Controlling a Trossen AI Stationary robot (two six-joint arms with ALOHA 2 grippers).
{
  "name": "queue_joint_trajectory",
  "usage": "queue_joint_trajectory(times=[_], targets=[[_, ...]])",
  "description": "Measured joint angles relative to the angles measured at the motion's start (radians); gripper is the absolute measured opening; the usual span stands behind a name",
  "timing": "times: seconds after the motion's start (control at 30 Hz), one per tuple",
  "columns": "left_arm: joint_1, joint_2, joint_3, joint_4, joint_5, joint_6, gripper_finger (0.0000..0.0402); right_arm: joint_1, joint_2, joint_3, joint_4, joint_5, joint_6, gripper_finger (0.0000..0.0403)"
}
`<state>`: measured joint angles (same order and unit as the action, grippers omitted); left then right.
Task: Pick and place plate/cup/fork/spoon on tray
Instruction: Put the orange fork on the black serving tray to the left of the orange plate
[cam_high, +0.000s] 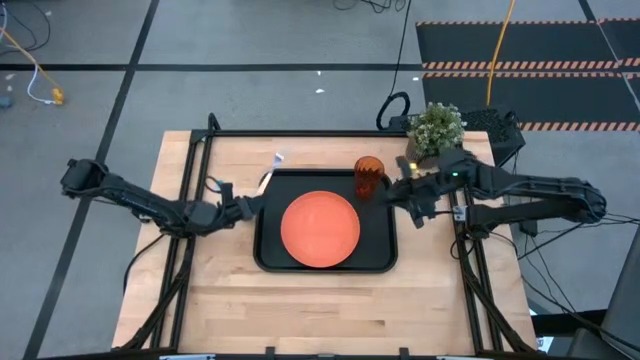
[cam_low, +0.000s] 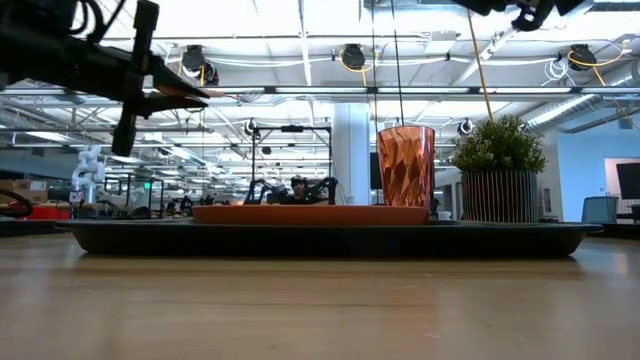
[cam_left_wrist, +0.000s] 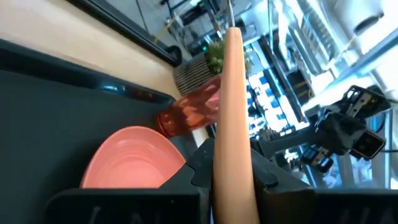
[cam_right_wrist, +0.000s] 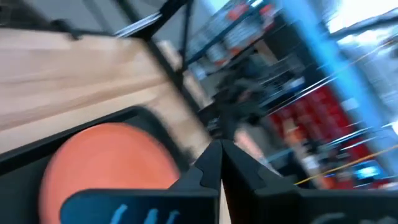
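Observation:
The black tray (cam_high: 268, 235) lies mid-table with the round orange plate (cam_high: 320, 228) flat in it. The ribbed amber cup (cam_high: 368, 178) stands upright at the tray's far right corner, and shows in the low view (cam_low: 405, 165). My left gripper (cam_high: 248, 206) is above the tray's left rim, shut on the tan-handled fork (cam_high: 268, 178). The fork's metal end (cam_high: 278, 160) points toward the far edge. My right gripper (cam_high: 397, 192) is raised just right of the cup, shut and empty in its wrist view (cam_right_wrist: 221, 163). The blue-handled spoon is mostly hidden by my left arm. My left gripper pinches the fork's tan handle (cam_left_wrist: 231, 146) between its two fingers (cam_left_wrist: 200, 167). The handle runs forward along the fingers, with the metal end farthest from them. The fork is lifted clear of table and tray, about level in the low view (cam_low: 185, 93).
A potted green plant (cam_high: 436, 128) stands at the table's far right, just behind my right arm. Bare wood lies in front of the tray toward the near edge. The black frame rail (cam_high: 300, 133) runs along the far edge.

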<state>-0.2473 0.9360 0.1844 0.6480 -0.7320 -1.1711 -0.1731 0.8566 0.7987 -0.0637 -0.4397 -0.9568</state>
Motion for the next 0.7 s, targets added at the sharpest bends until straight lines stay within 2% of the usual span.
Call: queue_joint_trajectory(times=[0.17,0.43,0.7], targets=[[-0.117,0.005,0.001,-0.12,-0.102,-0.145,0.0031,-0.011,-0.081,-0.093,0.213,0.002,0.024,0.0],[-0.239,0.129,0.004,-0.122,-0.188,-0.336,0.0031,-0.011,-0.132,-0.193,0.438,0.004,0.075,0.0],[-0.258,0.286,0.06,-0.121,-0.193,-0.532,0.0031,-0.011,-0.133,-0.218,0.523,0.173,0.073,0.0]])
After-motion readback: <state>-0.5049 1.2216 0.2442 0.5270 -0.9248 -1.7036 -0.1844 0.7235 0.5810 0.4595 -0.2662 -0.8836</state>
